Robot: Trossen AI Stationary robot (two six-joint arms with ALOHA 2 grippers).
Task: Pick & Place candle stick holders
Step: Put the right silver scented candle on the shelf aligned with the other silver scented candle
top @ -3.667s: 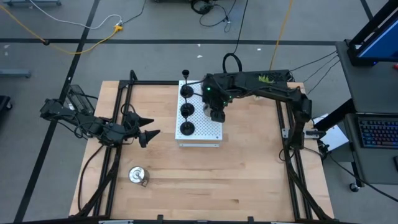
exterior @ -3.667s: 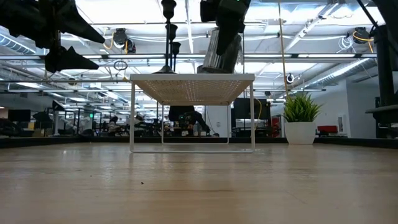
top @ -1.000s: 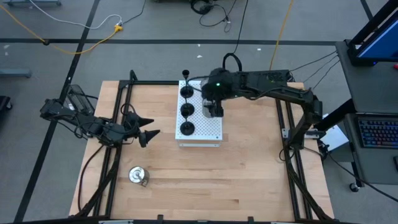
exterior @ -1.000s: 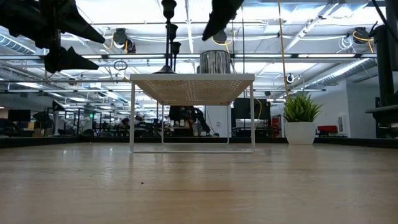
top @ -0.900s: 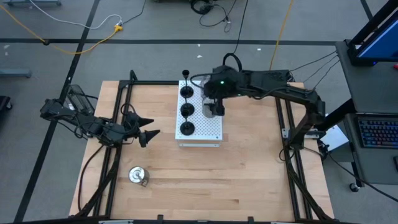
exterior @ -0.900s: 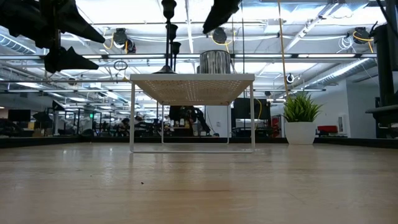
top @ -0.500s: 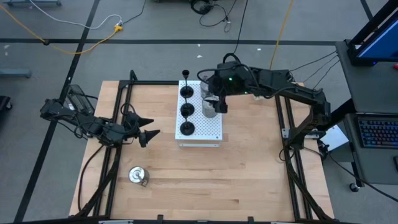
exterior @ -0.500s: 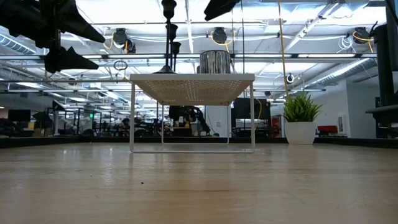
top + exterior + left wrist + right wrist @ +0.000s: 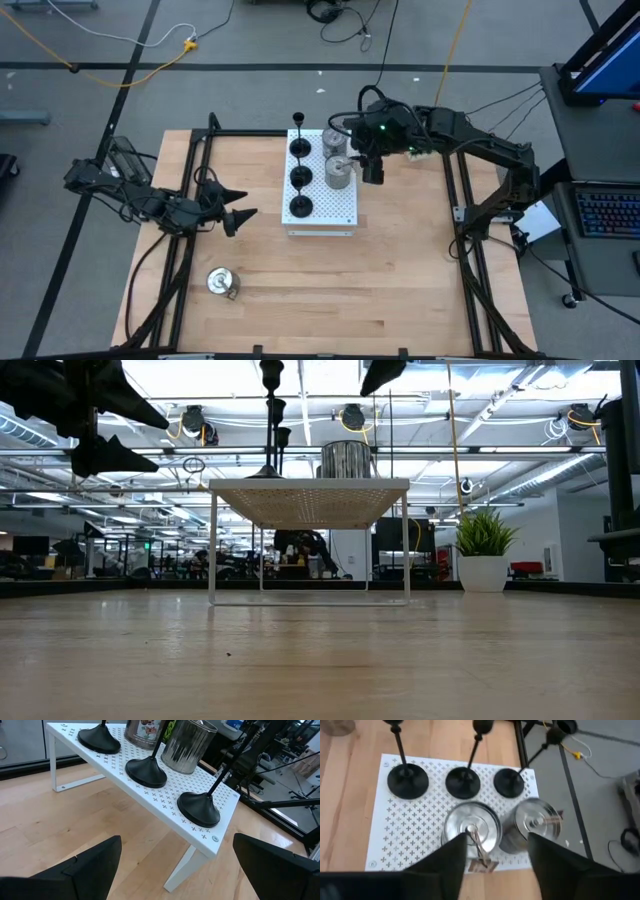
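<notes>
The right gripper (image 9: 372, 176) hangs open and empty beside two silver candle stick holders (image 9: 338, 172) on the white board (image 9: 345, 212); the left gripper (image 9: 240, 215) waits open.

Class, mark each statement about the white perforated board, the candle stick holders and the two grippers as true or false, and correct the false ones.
1. Three black holders stand in a row on the white perforated board. True.
2. All three silver holders are on the board. False: two silver holders are on it; a third silver holder sits on the wooden table.
3. The right gripper holds a silver holder. False: it hangs above them, gripping nothing.
4. The left gripper is open, beside the board. True.
5. A black holder lies tipped over. False: all stand upright.
</notes>
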